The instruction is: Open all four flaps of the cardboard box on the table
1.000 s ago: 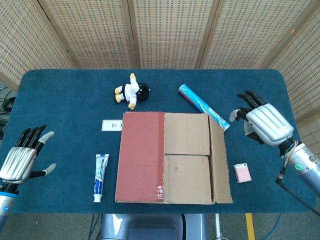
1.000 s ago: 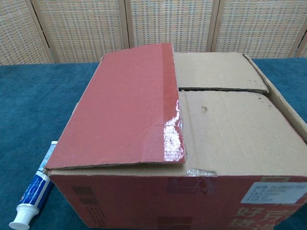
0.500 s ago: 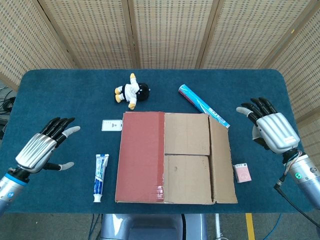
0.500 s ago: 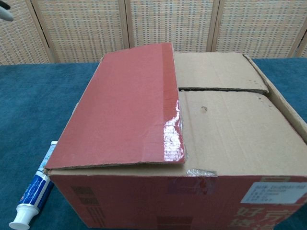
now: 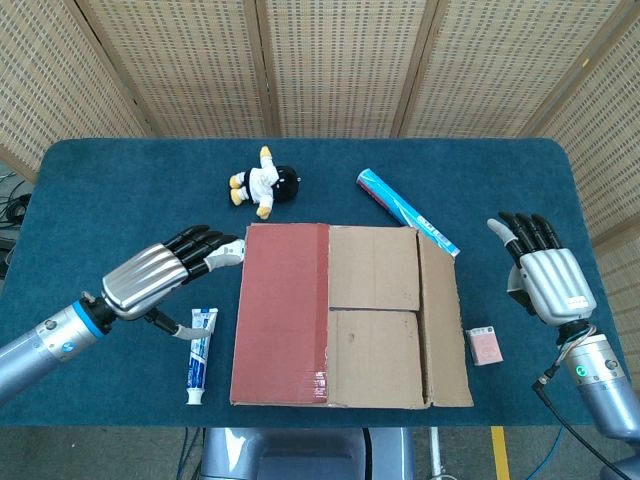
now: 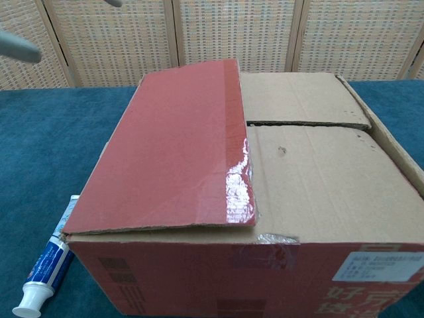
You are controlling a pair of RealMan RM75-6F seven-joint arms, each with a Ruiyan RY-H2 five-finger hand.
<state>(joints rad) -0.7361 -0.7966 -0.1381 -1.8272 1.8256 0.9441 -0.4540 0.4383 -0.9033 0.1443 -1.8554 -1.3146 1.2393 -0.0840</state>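
The cardboard box (image 5: 345, 315) sat at the near middle of the blue table (image 5: 120, 190), and all positions below are given relative to it. Its red left flap (image 5: 282, 312) lay flat over the top, with clear tape glinting at its near corner. The two inner flaps (image 5: 374, 315) lay closed, meeting along a seam across the middle. The right flap (image 5: 444, 325) was folded outward and no longer covered the top.

The left hand (image 5: 165, 273) was just beside the box's left edge, fingers extended and apart, holding nothing; its dark fingertips (image 5: 228, 248) reached to the far left corner of the red flap, though actual contact could not be confirmed. The right hand (image 5: 545, 275) stood well to the right of the box, fingers straight and slightly spread, also empty.

A toothpaste tube (image 5: 201, 354) lay just left of the box, partly under the left hand's thumb. A stuffed toy (image 5: 263, 183) lay beyond the far left corner. A blue tube (image 5: 405, 211) rested diagonally at the far right corner. A small pink pack (image 5: 485, 346) lay to the right, near the opened flap. A small white card (image 5: 220, 250) lay by the far left corner.
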